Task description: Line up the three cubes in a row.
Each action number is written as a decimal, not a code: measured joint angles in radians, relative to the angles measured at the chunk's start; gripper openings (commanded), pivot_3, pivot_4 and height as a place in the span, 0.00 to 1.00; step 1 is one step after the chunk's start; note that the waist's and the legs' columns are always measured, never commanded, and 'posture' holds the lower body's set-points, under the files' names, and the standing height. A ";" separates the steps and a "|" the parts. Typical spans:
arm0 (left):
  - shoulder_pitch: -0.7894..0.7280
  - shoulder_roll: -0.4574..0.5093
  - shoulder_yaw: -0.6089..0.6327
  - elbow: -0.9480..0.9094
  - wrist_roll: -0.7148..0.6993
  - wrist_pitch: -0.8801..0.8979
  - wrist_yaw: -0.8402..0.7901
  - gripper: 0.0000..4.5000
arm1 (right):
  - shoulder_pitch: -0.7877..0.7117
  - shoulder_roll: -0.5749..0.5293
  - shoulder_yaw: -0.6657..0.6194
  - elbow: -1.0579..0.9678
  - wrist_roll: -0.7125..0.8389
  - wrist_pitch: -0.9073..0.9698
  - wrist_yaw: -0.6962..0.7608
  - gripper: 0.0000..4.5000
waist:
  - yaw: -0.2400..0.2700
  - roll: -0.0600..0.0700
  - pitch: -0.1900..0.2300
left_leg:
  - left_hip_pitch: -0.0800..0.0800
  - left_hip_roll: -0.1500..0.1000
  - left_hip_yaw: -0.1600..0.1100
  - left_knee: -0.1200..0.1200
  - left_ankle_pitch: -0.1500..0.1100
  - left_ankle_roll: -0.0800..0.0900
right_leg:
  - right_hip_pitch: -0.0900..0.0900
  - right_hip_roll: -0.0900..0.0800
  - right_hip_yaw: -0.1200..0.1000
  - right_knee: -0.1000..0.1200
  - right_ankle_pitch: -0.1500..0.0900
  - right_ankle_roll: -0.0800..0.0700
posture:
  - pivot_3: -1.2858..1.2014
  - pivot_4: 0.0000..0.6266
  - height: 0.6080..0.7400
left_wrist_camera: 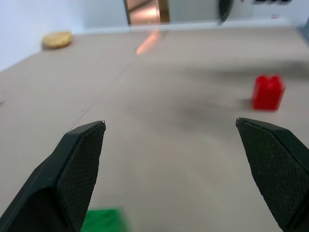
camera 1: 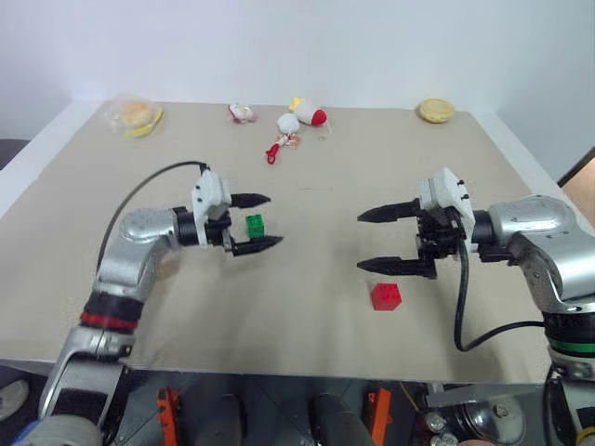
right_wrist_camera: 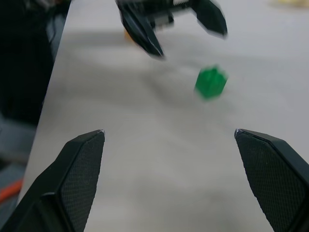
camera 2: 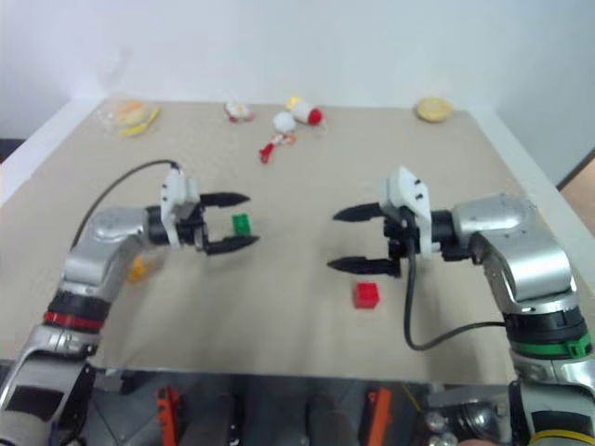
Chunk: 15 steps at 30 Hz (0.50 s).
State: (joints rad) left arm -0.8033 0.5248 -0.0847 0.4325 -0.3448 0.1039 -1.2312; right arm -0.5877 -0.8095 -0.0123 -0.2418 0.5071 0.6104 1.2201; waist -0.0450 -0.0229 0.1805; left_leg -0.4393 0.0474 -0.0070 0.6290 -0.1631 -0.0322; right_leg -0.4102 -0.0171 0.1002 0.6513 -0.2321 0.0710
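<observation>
Progress: the row is judged not yet formed; no two cubes are seen side by side.

The small green studded plastic cube (camera 1: 255, 225) rests on the beige tabletop (camera 1: 316, 177) at centre-left of the left eye frame, seen between the two black fingers of the left gripper (camera 1: 260, 223), which are spread wide and clamped on nothing. Whether the fingers are level with the cube or above it cannot be told.

The small red studded plastic cube (camera 1: 386, 296) sits lower right of centre, just below the lower finger of the right gripper (camera 1: 368, 241). That gripper's fingers are also held wide apart, empty, clear of the cube.

The orange-yellow plastic cube (camera 2: 137, 270) is only partly made out in the right eye frame, at left, tucked against the left forearm (mostly hidden; its identity is a judgement).

The three cubes lie well apart, green and red separated by a broad stretch of bare table. All placing appears to be left to do.

Along the upper edge of the table are noted small red-and-white plush toys (camera 1: 302, 117) and round yellowish food-like toys (camera 1: 436, 111), well away from the work.
</observation>
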 measured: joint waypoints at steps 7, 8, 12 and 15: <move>-0.182 -0.017 -0.068 0.377 0.152 -0.133 -0.100 1.00 | 0.045 0.035 -0.008 -0.057 0.008 0.021 -0.135 0.99 | 0.001 0.000 0.000 | -0.001 -0.001 0.000 -0.003 -0.002 0.000 | -0.001 -0.001 0.000 0.000 -0.002 0.004 | 0.52 0.24 0.98; -0.192 -0.027 -0.073 0.416 0.167 -0.144 -0.111 1.00 | 0.049 0.035 -0.010 -0.064 0.010 0.025 -0.147 0.99 | 0.001 0.000 0.000 | -0.001 -0.001 0.000 -0.004 -0.002 0.000 | -0.002 0.000 0.000 0.000 -0.002 0.004 | 0.52 0.24 0.98; -0.242 -0.037 -0.096 0.542 0.235 -0.191 -0.129 1.00 | 0.076 0.034 -0.024 -0.098 0.023 0.039 -0.184 0.99 | 0.000 -0.001 0.000 | -0.005 0.000 -0.001 -0.005 -0.002 0.000 | -0.007 0.001 0.000 0.003 -0.003 0.002 | 0.52 0.24 0.98; -0.266 -0.039 -0.105 0.607 0.285 -0.242 -0.111 1.00 | 0.090 0.029 -0.036 -0.112 0.034 0.046 -0.202 0.99 | 0.000 -0.001 0.000 | -0.005 0.000 -0.001 -0.005 -0.002 0.000 | -0.007 0.001 -0.001 0.005 -0.003 0.001 | 0.52 0.24 0.98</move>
State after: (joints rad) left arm -1.0689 0.4853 -0.1900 1.0390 -0.0600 -0.1383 -1.3423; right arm -0.4981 -0.7806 -0.0486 -0.3542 0.5415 0.6560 1.0182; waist -0.0447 -0.0240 0.1809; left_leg -0.4439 0.0470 -0.0084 0.6240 -0.1647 -0.0324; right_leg -0.4175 -0.0165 0.0997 0.6568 -0.2353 0.0724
